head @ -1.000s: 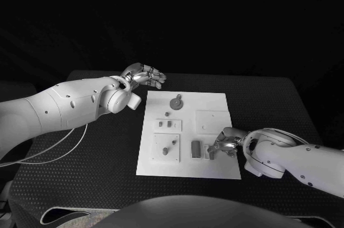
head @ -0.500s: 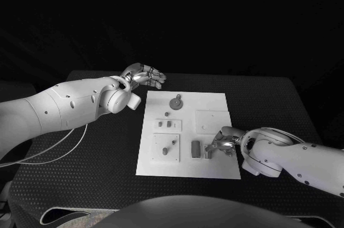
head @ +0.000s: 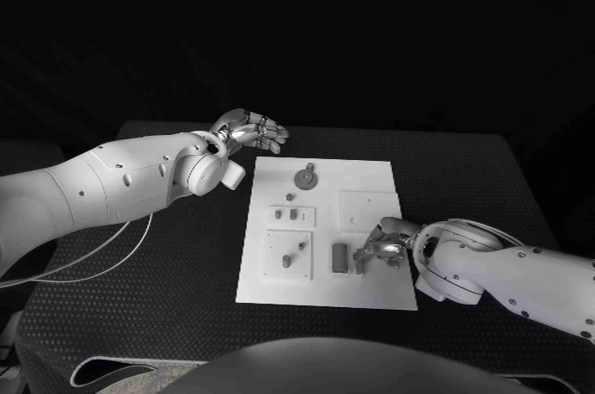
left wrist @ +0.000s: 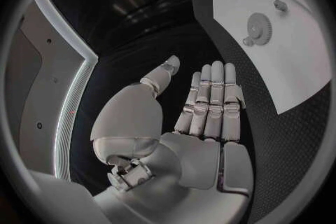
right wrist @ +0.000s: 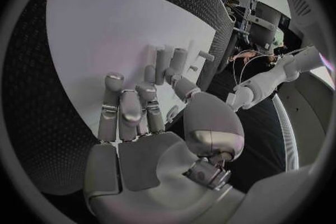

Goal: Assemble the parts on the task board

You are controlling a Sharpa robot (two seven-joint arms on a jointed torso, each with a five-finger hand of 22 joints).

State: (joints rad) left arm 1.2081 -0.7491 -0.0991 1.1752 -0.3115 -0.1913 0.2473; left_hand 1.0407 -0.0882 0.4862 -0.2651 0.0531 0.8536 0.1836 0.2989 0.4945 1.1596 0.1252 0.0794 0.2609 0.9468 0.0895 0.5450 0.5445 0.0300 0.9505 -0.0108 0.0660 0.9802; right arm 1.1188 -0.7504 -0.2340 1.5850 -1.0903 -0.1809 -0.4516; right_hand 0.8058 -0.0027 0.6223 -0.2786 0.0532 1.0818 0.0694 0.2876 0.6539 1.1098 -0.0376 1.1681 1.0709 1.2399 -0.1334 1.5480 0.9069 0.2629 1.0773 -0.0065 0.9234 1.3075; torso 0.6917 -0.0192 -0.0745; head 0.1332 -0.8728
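The task board [head: 320, 232] lies on the bench; the right hand [head: 387, 246] curls over small grey parts [head: 359, 261] near its front edge, whether pinching one I cannot tell; the left hand [head: 252, 132] hovers part open and empty off the far corner. The step looks like picking a part; next comes a firm pinch.

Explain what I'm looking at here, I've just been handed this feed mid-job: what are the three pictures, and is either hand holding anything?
The square picture looks down from the robot's head at a black table. The two round ones come from cameras behind each wrist. On the table lies a white task board with small grey parts, including a gear. The left hand hovers off the board's far corner, fingers slightly bent and close together, holding nothing. The right hand is low over the board's near right area, fingertips at a cluster of upright parts. Whether it actually grips one, I cannot tell.
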